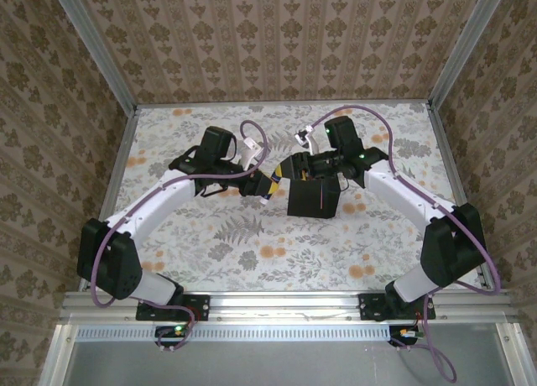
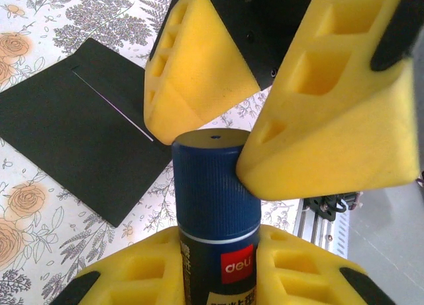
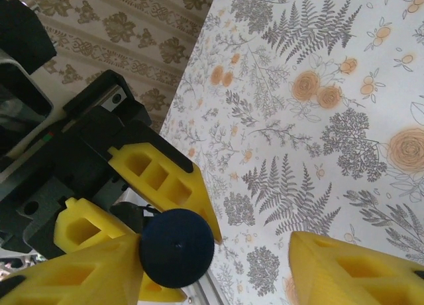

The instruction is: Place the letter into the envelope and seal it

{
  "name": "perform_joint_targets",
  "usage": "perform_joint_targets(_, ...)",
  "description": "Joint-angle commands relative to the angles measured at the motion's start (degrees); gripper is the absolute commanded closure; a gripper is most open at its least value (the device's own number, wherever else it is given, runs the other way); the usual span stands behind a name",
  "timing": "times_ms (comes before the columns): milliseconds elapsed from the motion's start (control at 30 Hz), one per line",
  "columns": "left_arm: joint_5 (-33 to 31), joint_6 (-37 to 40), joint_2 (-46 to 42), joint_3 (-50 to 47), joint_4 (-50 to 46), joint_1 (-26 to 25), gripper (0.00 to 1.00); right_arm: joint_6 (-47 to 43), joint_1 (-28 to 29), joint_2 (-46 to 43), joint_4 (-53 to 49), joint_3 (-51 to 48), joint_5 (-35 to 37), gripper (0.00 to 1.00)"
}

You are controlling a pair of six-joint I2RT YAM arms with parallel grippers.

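Observation:
My left gripper (image 2: 218,258) is shut on a glue stick (image 2: 215,212), a dark blue tube with a ribbed cap (image 3: 176,247) and a red label. My right gripper (image 3: 215,248) faces it cap-on with its jaws open. One of its yellow fingers (image 3: 79,275) touches the cap and the other stands apart from it. In the top view the two grippers, left (image 1: 260,185) and right (image 1: 295,166), meet at mid-table. The black envelope (image 1: 313,197) lies flat just beneath them. A thin pale line crosses the envelope (image 2: 79,139). The letter is hidden.
The floral tablecloth (image 1: 252,243) covers the table, which is walled by patterned panels on three sides. A metal rail (image 1: 277,302) runs along the near edge by the arm bases. Purple cables (image 1: 252,138) loop above both wrists.

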Motion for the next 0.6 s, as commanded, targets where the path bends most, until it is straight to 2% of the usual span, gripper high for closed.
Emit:
perform_joint_targets(0, 2.27, 1.1, 0.78, 1.91, -0.43, -0.53, 1.0, 0.61, 0.52, 1.09, 1.87, 2.02, -1.19, 0.45)
perform_joint_targets(167, 2.49, 0.83, 1.09, 1.92, -0.1, -0.53, 1.0, 0.82, 0.65, 1.6, 2.32, 2.24, -1.09, 0.53)
perform_joint_targets(567, 2.41, 0.4, 1.39, 2.13, 0.4, -0.53, 1.0, 1.32, 1.02, 2.46, 2.45, 2.44, -1.45, 0.6)
